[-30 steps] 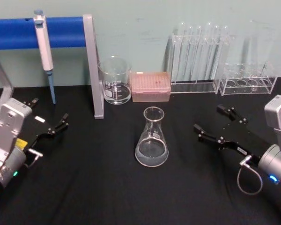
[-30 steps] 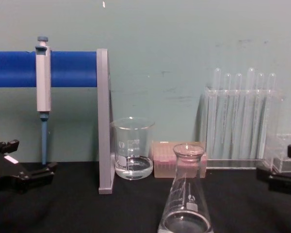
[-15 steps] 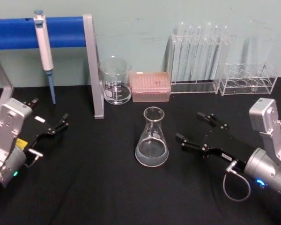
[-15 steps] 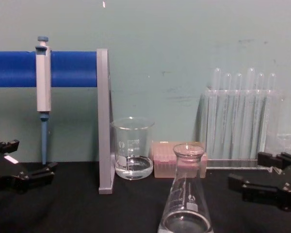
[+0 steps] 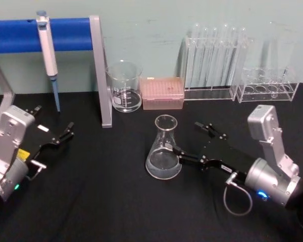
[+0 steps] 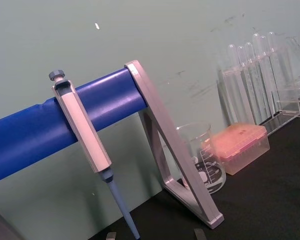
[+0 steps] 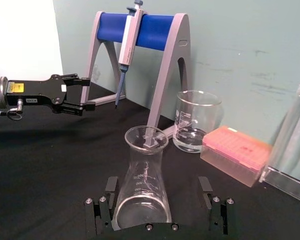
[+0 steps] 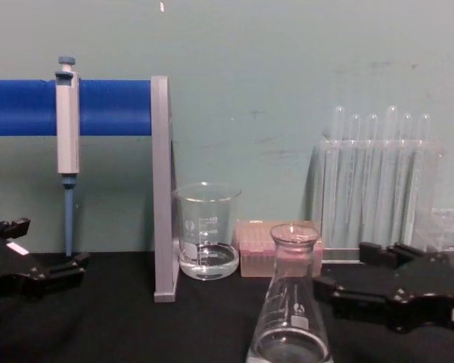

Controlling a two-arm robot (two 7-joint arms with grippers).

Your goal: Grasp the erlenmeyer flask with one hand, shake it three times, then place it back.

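The erlenmeyer flask (image 5: 164, 151) stands upright on the black table, clear glass with a little liquid at the bottom. My right gripper (image 5: 187, 137) is open, right beside the flask on its right. Its near fingertip reaches the flask's upper side and its far finger lies behind and to the right. In the right wrist view the flask (image 7: 142, 185) stands toward one side of the open right gripper (image 7: 158, 192), its body just inside the fingertips. The chest view shows the flask (image 8: 290, 318) with the right gripper (image 8: 344, 270) close by. My left gripper (image 5: 53, 121) rests open at the far left.
A glass beaker (image 5: 124, 86) and a pink tip box (image 5: 162, 93) stand behind the flask. A pipette (image 5: 48, 50) hangs on the blue-barred stand (image 5: 100, 70) at the back left. Test tube racks (image 5: 214, 65) line the back right. Bare black table lies in front.
My right gripper has moved left across the table, still open, from well right of the flask to its side. The flask and left arm have not moved.
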